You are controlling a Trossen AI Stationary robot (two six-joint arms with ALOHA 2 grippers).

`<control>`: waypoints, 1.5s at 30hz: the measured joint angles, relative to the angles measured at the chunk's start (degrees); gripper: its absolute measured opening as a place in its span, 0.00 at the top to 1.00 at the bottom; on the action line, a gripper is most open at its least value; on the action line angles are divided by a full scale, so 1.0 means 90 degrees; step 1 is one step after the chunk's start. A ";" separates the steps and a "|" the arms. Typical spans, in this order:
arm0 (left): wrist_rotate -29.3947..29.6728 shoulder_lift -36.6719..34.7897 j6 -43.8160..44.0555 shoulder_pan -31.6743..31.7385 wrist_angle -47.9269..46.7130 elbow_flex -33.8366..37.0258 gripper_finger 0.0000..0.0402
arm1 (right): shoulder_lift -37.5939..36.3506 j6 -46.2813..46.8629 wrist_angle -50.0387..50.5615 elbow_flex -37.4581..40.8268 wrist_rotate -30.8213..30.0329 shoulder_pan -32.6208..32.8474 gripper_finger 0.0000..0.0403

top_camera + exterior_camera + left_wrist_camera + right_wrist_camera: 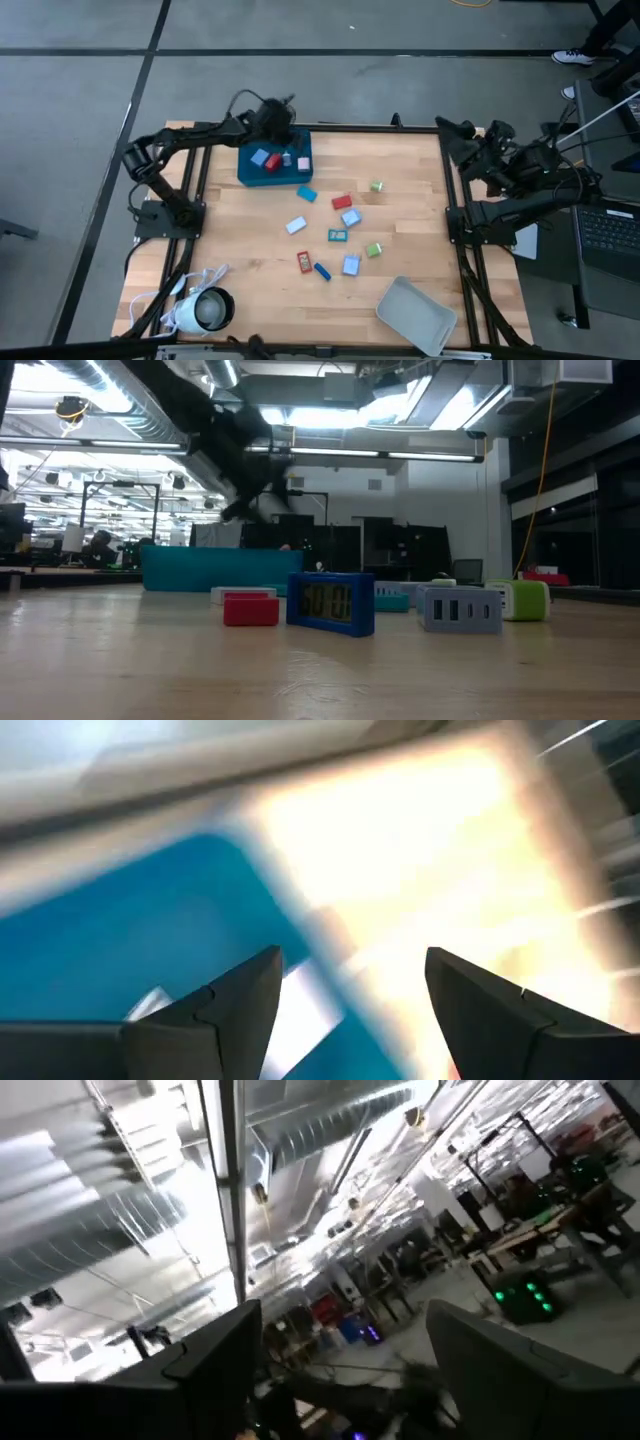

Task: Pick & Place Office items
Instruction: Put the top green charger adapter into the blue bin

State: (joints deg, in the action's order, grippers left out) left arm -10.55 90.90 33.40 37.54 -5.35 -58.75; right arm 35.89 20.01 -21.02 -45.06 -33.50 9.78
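Note:
The teal tray (pixel 275 172) stands at the far left of the table and holds several office items, among them a light blue one (pixel 259 157), a red one (pixel 273 162) and a pink-white one (pixel 303 163). My left gripper (pixel 285 135) hovers open over the tray's far edge; its wrist view shows nothing between the fingers (pixel 240 1000). More items lie loose mid-table: red (pixel 341 202), green (pixel 376 186), light blue (pixel 350 217), blue (pixel 322 270). My right gripper (pixel 345 1340) stands open, raised at the table's right edge (pixel 452 130), tipped up toward the ceiling.
A grey tray (pixel 415 315) lies at the near right, tilted against the table's edges. A white round corded device (pixel 205 310) sits at the near left corner. In the low view a red block (pixel 250 610) and a blue clock-like piece (pixel 330 603) stand nearest.

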 joint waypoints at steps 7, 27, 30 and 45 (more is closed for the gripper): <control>-0.0010 -0.1562 0.0116 -0.0005 0.4051 -0.0045 0.41 | 0.1038 0.0559 0.1908 -0.0270 -0.0527 -0.0363 0.28; 0.2154 -0.6514 -0.1738 -0.1367 0.0190 -0.0043 0.41 | 0.4580 -0.0816 0.6497 -0.1688 0.3961 -0.3796 0.28; 0.2376 -0.6529 -0.1803 -0.1508 -0.0079 -0.0041 0.41 | 0.4963 -0.1404 0.7026 -0.1688 0.4191 -0.3803 0.28; 0.2171 -0.5650 -0.1724 -0.1542 -0.0269 -0.0038 0.40 | 0.5842 -0.2513 0.7547 -0.1688 0.4350 -0.3738 0.28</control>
State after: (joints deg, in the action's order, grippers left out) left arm 8.99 40.04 17.89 23.66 -7.77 -59.09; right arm 88.46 -2.61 46.90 -60.25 5.65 -23.86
